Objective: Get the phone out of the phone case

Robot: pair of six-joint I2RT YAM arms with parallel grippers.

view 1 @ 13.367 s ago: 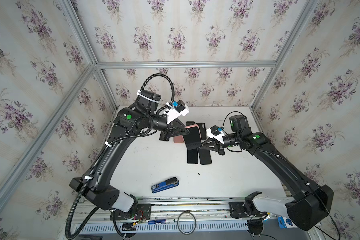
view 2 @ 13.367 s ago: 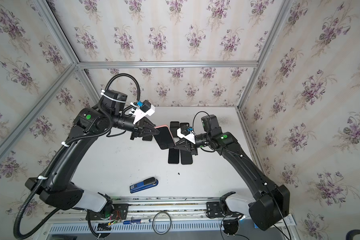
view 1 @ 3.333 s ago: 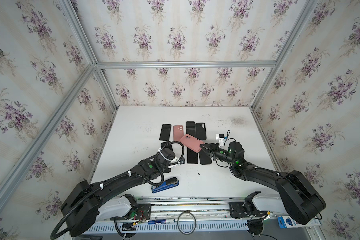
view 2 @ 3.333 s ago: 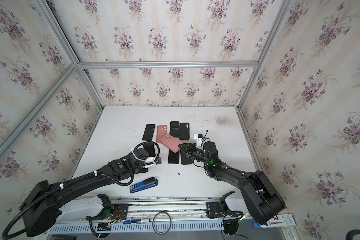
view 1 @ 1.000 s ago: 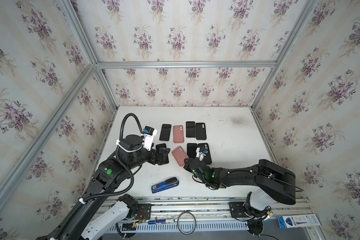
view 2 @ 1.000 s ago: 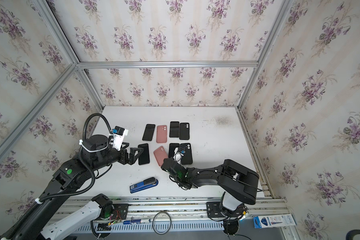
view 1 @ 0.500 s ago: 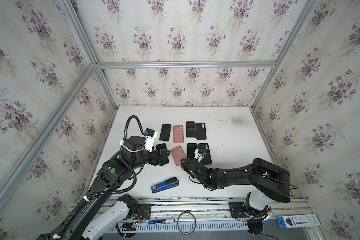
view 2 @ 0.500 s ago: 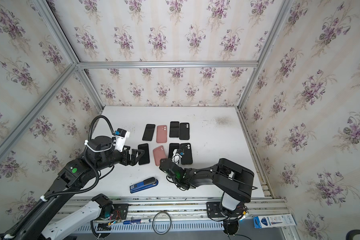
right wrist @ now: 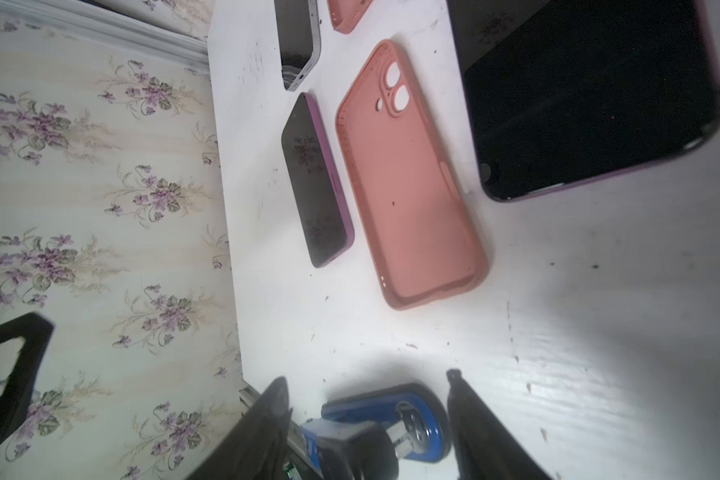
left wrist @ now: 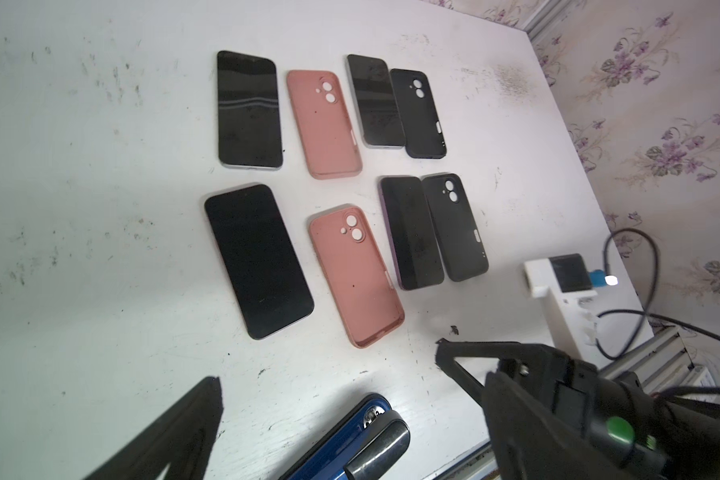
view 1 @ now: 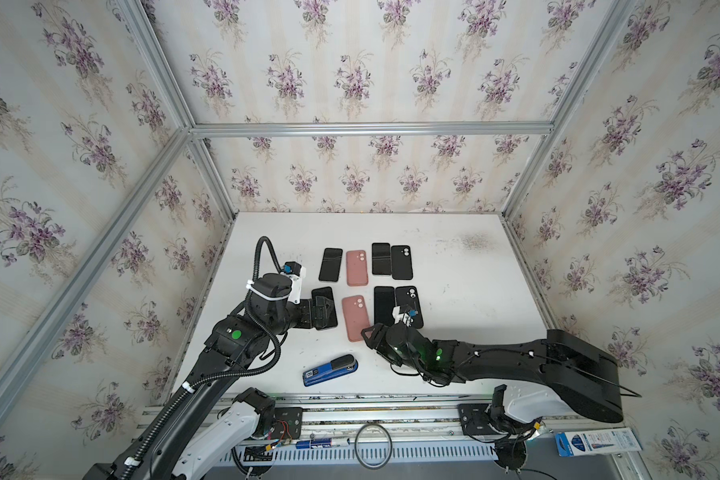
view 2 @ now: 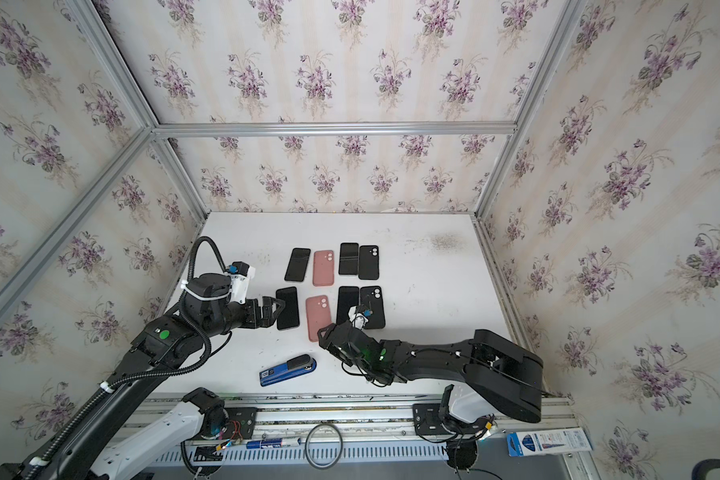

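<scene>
Right wrist view: the right gripper (right wrist: 366, 376) has its jaws well parted and holds nothing. Just ahead of it, the salmon-pink soft rubber phone case (right wrist: 408, 187) lies empty, hollow side up, on the white table (right wrist: 599, 332). Beyond the case, the dark-screened, purple-edged phone (right wrist: 314, 183) lies flat, apparently under the wide-open, empty left gripper (view 1: 327, 315).

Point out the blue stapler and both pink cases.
blue stapler (view 1: 330, 370): in a top view, mid-body.
nearer pink case (left wrist: 356, 278): left wrist view, its centre.
farther pink case (left wrist: 324, 129): left wrist view, its centre.
</scene>
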